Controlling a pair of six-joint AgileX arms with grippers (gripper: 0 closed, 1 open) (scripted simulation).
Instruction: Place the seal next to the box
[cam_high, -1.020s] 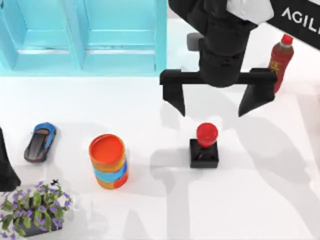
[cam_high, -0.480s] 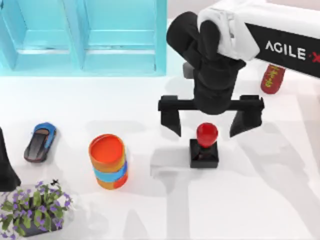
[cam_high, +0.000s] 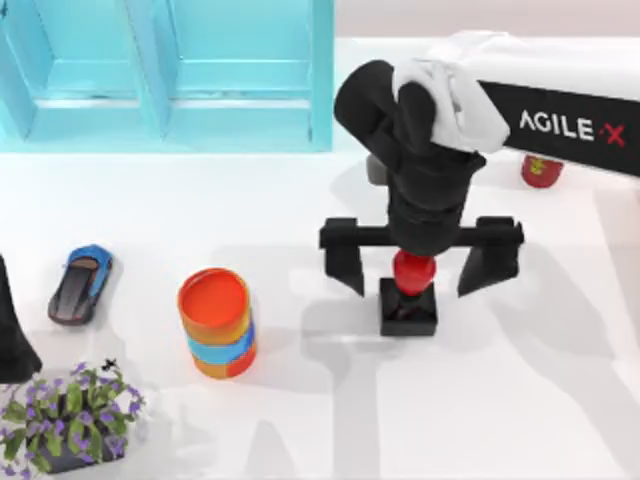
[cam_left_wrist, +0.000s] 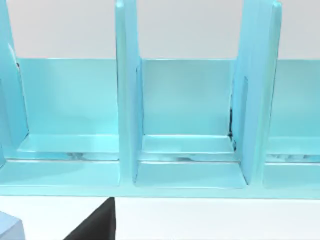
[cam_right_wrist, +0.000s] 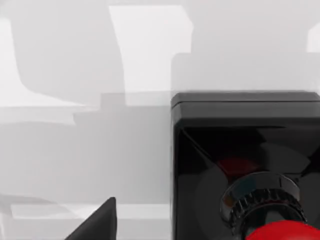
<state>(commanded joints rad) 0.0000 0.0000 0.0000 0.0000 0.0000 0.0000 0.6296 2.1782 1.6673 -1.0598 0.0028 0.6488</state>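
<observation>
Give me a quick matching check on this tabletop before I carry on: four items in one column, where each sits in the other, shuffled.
Items:
1. seal
2. toy car
3. striped can
4. flower pot

Places:
A. bottom-left corner of the table
B. between the open fingers of the right hand
C. near the left edge, above the flowers
D. standing left of the seal, mid-table

Pairs: 1-B, 2-C, 3-D, 4-A

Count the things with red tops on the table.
3: the seal under the open right gripper, the orange-red-lidded can left of it, and a bottle partly hidden behind the right arm.
</observation>
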